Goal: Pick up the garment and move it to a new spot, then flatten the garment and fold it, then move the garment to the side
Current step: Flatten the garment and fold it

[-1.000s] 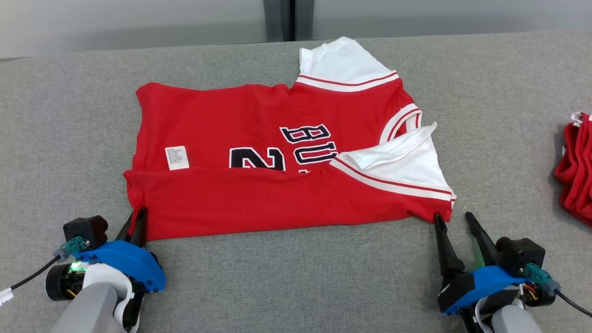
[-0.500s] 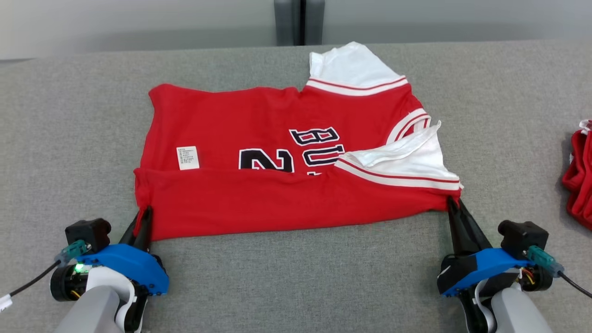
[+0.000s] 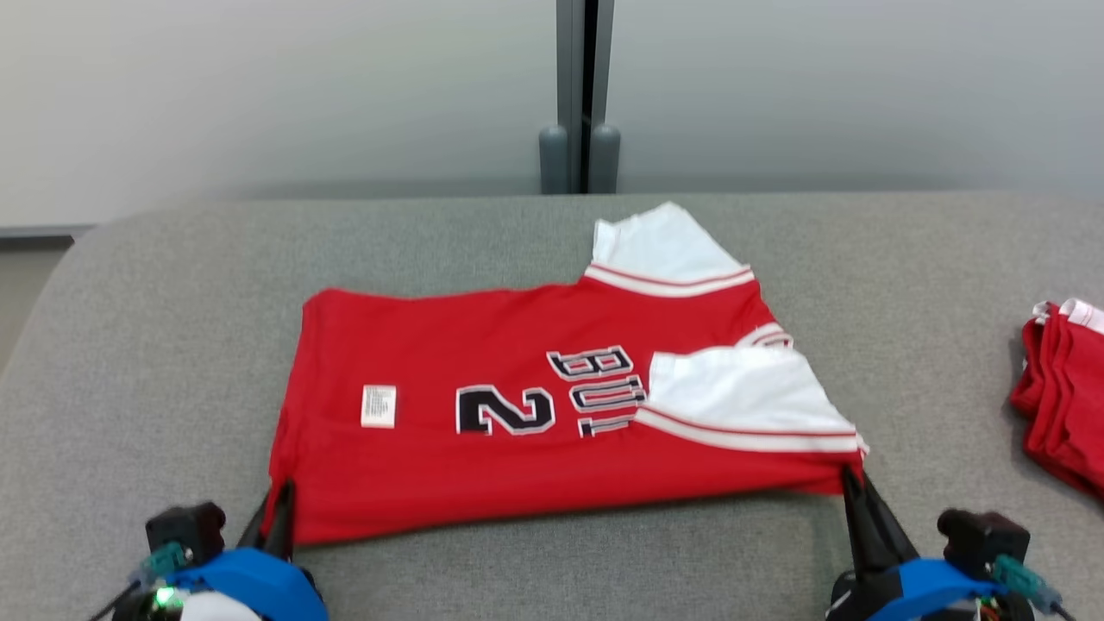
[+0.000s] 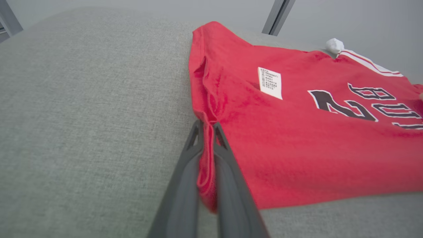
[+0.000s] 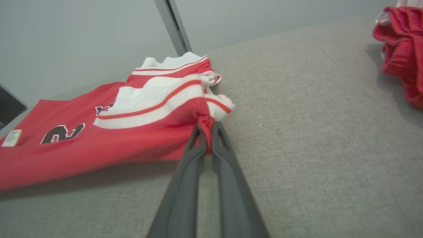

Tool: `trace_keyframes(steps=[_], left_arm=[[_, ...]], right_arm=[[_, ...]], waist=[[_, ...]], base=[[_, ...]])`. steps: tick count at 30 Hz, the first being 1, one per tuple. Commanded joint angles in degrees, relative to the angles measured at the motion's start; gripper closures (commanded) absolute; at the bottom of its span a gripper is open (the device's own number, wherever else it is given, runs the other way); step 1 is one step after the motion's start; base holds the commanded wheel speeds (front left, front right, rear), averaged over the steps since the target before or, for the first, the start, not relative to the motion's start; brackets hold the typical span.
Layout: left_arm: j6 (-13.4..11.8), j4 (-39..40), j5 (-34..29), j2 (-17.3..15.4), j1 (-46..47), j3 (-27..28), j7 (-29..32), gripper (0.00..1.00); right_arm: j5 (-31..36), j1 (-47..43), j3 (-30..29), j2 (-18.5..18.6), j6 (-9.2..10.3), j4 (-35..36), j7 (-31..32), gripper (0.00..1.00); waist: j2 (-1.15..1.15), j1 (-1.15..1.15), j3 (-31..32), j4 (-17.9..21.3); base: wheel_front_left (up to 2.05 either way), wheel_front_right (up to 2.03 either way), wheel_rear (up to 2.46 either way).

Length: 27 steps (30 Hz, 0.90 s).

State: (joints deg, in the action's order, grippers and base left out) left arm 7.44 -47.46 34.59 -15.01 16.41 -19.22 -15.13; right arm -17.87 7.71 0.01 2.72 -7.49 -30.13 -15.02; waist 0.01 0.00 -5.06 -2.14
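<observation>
The garment is a red jersey with white sleeves, dark lettering and a white label, spread on the grey table. My left gripper is shut on its near left corner; the left wrist view shows red cloth pinched between the dark fingers. At the near right corner, just below the white sleeve, my right gripper is shut on the garment, and the right wrist view shows a bunch of red fabric clamped in its fingers. The near edge hangs slightly raised, with shadow beneath.
A pile of other red and white clothes lies at the table's right edge, also in the right wrist view. A grey wall with a dark vertical post stands behind the table. The table's left corner is rounded.
The right gripper has shut on the garment's near right corner. Both grippers have lifted the near edge. The head camera has tilted up, shifting the whole picture down.
</observation>
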Motion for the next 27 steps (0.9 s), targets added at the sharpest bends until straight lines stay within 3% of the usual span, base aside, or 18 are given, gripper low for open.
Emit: trace_keyframes(steps=[1,12,13,14,15,23,27], left_arm=[[0.08,-0.70,-0.80,0.36,-2.25,0.70,0.03,1.00],[0.08,-1.60,-3.44,2.54,-7.88,2.70,0.02,1.00],[0.08,-1.40,-3.76,2.66,-7.77,2.92,0.02,1.00],[0.08,-1.21,-4.06,2.78,-7.61,3.13,0.02,0.49],[0.08,-0.75,-4.63,2.73,-7.08,3.20,0.01,0.00],[0.08,5.62,-8.16,-0.24,-0.87,6.55,0.02,0.00],[0.08,5.91,-7.43,-4.15,5.88,3.50,1.49,0.00]], right_arm=[[-1.03,-2.53,0.26,0.34,-0.01,0.54,-0.20,1.00],[-2.88,-10.80,1.75,0.35,-0.01,2.58,-0.20,1.00],[-2.02,-10.69,1.70,0.35,-0.01,2.09,-0.19,0.95],[-1.45,-10.09,1.59,0.32,-0.01,1.90,-0.20,0.20],[-1.35,-9.29,1.31,0.36,-0.01,1.77,-0.20,0.00],[1.72,-2.97,-1.40,0.29,-0.02,4.14,-0.18,0.00],[3.81,2.28,-0.77,0.31,-0.02,3.79,-0.18,0.00]], waist=[[-0.01,0.00,2.40,1.02],[-0.01,0.00,4.22,1.04],[-0.01,0.00,3.96,0.95],[-0.01,0.00,3.69,0.87],[-0.01,0.00,3.41,0.72],[-0.01,0.00,0.50,-0.44],[-0.01,0.00,-2.30,-0.25]], base=[[0.00,0.00,0.00],[0.00,0.00,0.00],[0.00,0.00,0.00],[0.00,0.00,0.00],[0.00,0.00,0.00],[0.00,0.00,0.00],[0.00,0.00,0.00]])
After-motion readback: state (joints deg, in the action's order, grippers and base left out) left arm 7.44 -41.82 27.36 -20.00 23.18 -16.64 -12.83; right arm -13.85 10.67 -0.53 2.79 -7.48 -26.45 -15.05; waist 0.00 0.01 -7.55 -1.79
